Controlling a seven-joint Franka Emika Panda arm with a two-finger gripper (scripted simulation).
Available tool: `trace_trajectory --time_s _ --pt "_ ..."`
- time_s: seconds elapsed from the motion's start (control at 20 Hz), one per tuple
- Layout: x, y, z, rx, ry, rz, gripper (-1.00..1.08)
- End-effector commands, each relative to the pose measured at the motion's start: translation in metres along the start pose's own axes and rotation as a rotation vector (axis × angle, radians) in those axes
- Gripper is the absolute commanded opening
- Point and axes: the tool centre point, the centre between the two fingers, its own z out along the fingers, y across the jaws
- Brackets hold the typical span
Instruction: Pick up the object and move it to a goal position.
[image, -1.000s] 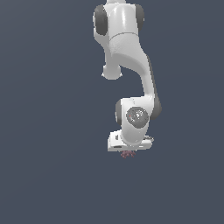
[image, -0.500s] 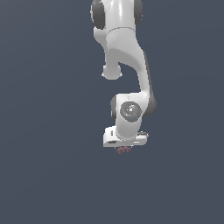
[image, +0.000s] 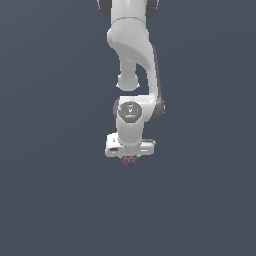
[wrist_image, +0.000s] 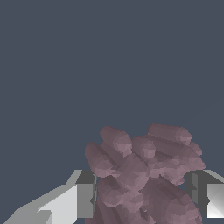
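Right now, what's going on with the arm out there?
The Panda arm's gripper is shut on the reddish-pink spiky lump, which sits between the fingers in the wrist view. In the exterior view the lump hangs just beneath the gripper. No goal marker shows in either view.
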Motion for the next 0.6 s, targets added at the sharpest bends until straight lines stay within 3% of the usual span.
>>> trace_trajectory --time_s 0.0,0.55 --pt "-0.015 0.016 -0.005 0.0 0.0 0.001 -1.0" --pt "-0.094 0.101 -0.033 0.0 0.001 0.001 -1.0"
